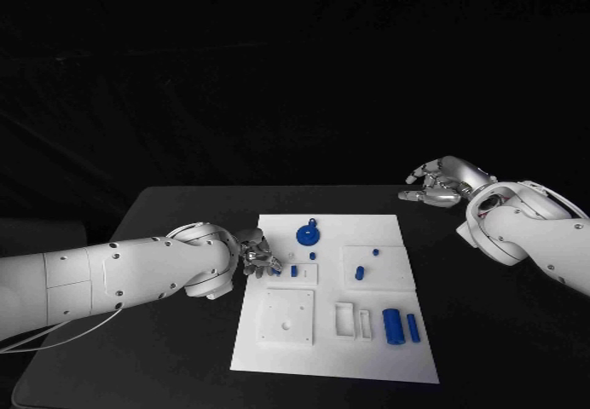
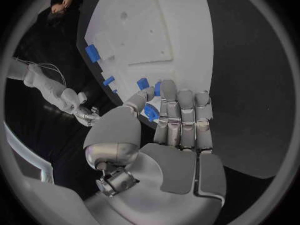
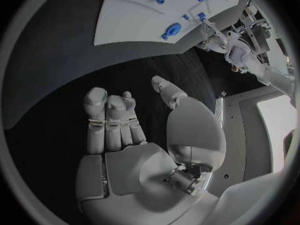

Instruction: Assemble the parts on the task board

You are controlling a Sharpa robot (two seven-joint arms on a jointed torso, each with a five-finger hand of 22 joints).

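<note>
The left hand (image 2: pixel 169 120) covers most of a small blue part (image 2: pixel 150 112). Whether its fingers actually grip it cannot be told.

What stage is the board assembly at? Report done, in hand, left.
Done: nothing clearly assembled. In hand: the left hand works at the task board's left edge, its fingers around a small blue part. Left: two blue cylinders and a round blue piece lie loose; the right hand waits off the board.

Your task board (image 1: pixel 369 358) mid-table (image 1: pixel 172 213), left hand (image 1: pixel 256 256) at its left edge, right hand (image 1: pixel 440 181) behind its right corner, parts (image 1: pixel 395 326) on it
</note>
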